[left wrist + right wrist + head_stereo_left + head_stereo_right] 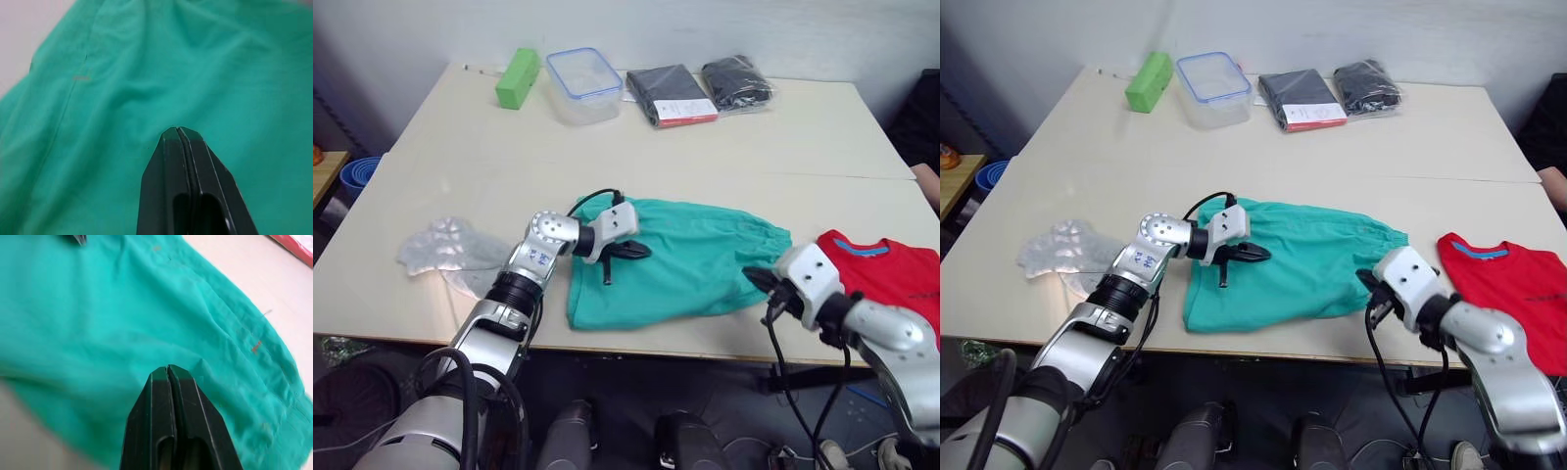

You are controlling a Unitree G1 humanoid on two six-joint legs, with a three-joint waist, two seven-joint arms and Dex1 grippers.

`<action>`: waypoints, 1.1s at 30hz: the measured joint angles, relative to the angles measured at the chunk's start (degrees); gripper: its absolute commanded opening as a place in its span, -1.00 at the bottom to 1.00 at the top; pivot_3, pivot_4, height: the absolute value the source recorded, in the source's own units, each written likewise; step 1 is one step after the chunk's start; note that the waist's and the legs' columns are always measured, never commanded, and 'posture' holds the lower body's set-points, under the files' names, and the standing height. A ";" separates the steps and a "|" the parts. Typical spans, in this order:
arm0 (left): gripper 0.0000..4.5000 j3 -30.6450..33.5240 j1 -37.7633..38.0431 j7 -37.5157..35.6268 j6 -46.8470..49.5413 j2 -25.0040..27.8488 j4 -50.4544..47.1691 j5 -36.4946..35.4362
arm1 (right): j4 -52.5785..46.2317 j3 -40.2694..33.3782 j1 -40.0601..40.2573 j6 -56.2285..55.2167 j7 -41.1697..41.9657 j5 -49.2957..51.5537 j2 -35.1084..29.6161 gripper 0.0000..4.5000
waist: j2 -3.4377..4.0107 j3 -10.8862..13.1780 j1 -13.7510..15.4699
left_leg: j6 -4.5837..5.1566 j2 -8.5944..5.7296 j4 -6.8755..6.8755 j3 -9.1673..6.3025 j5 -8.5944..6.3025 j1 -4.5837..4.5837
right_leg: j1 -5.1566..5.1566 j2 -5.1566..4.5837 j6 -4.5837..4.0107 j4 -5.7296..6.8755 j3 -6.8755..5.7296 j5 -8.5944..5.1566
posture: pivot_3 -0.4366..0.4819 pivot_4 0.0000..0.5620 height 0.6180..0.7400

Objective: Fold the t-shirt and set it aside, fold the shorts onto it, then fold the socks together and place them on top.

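The shorts (675, 259) were lying spread out flat near the front edge of the tabletop (705, 147), roughly in the middle, with the gathered waistband end pointing toward the robot's right. The left claw (631, 252) sat over the left part of the shorts, fingers pressed together with nothing between them, tip just above or on the fabric, hard to say which from the wrist view. The right claw (1371, 282) was at the right end of the shorts near the waistband, also pressed together and pinching nothing, hovering right at the cloth's edge. In the right wrist view you could see its fingers (171, 406) closed over teal fabric with a couple of little orange specks along the seam. The t-shirt (886, 269) was lying flat on the right side of the tabletop, just beside the shorts but not touching, blue neckline toward the back. The socks were well off to the left, a crumpled light grey pile near the front edge. Along the back of the tabletop there was a green block (517, 76), a clear container with a blue rim (582, 83) next to it, and then two dark packages (671, 95) in plastic wrap, one with a red and white label.
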 measured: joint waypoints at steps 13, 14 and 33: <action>-1.00 0.16 1.22 -0.56 -2.21 -1.29 -0.49 -0.13 | -6.98 -20.29 0.13 28.26 -22.25 18.20 32.30 0.16 | 0.16 -0.08 -0.35 | 0.15 -0.05 -0.30 0.05 -0.07 0.01 | -0.16 0.01 -0.05 -0.02 0.05 0.02 | -0.05 -0.47 1.00; -1.00 0.20 1.22 -0.59 -2.05 -1.36 -0.58 -0.25 | -5.89 -22.16 -1.31 29.14 -23.57 20.10 34.13 0.28 | 0.16 -0.08 -0.36 | 0.01 -0.05 -0.33 0.05 0.03 0.02 | -0.17 0.01 -0.05 0.00 0.07 0.02 | -0.05 -0.47 1.00; -1.00 0.20 3.91 -0.50 -0.24 0.53 -6.28 -0.77 | 16.54 -28.64 -19.56 22.05 -43.55 36.74 39.37 0.70 | 0.04 -0.22 -1.05 | 0.12 -0.03 -0.42 0.19 0.07 0.14 | -0.18 -0.01 -0.08 0.01 0.21 0.04 | -0.05 -0.47 1.00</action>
